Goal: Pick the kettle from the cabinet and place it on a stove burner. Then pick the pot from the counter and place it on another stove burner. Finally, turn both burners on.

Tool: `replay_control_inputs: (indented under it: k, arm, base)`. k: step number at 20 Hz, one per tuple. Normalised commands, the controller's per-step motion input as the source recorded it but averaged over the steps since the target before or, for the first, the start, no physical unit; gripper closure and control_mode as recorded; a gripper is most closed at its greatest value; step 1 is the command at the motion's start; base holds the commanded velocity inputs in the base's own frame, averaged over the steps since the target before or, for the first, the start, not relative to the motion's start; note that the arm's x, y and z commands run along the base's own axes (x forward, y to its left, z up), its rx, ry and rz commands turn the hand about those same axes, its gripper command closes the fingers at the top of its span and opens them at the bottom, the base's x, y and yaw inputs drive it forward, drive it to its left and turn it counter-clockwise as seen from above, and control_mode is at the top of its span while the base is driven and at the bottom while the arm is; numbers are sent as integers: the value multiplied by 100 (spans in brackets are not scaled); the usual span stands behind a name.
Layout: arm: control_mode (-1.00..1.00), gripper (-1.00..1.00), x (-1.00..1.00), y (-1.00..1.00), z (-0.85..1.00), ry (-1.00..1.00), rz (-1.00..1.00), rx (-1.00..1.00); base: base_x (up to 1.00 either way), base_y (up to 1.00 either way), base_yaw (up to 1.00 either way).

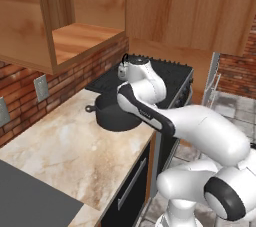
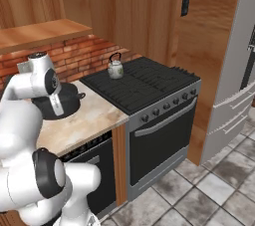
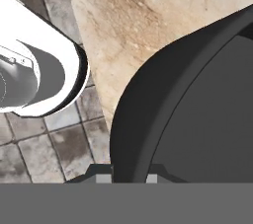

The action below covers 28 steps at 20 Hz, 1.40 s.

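1. The pot is seen on the counter, close to the counter's front edge and just beside the black cooktop.
2. In the hand view the pot's rim is seen running down between the two finger tips of the gripper, one tip outside the wall and one inside it.
3. The gripper is held partly open and appears clamped on the pot's rim; actual contact is hidden by the bottom of the hand view.
4. In both base views the gripper itself is hidden behind the arm's wrist, which is bent down over the near side of the pot.
5. The kettle is seen standing upright on a rear burner at the left of the cooktop, well apart from the gripper.
6. The cabinet is seen open above the counter, its shelf bare.
7. The floor tiles are seen past the counter's edge in the hand view.
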Motion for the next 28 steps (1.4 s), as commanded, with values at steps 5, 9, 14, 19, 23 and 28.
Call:
replay_control_inputs:
  k: [5, 9, 14, 19, 23, 28]
  arm:
    - [-100, 100, -46, -22, 31, 0, 0, 0]
    - [-100, 100, -53, -21, 24, 0, 0, 0]
    - [-100, 100, -52, -19, 26, 0, 0, 0]
    - [-100, 100, -51, -18, 30, 0, 0, 0]
    - [-100, 100, -50, -15, 29, 0, 0, 0]
    - [-100, 100, -52, -9, 14, 0, 0, 0]
  base:
    - [0, 0, 0]
    - [0, 0, 0]
    - [0, 0, 0]
    - [0, 0, 0]
    - [0, 0, 0]
    - [0, 0, 0]
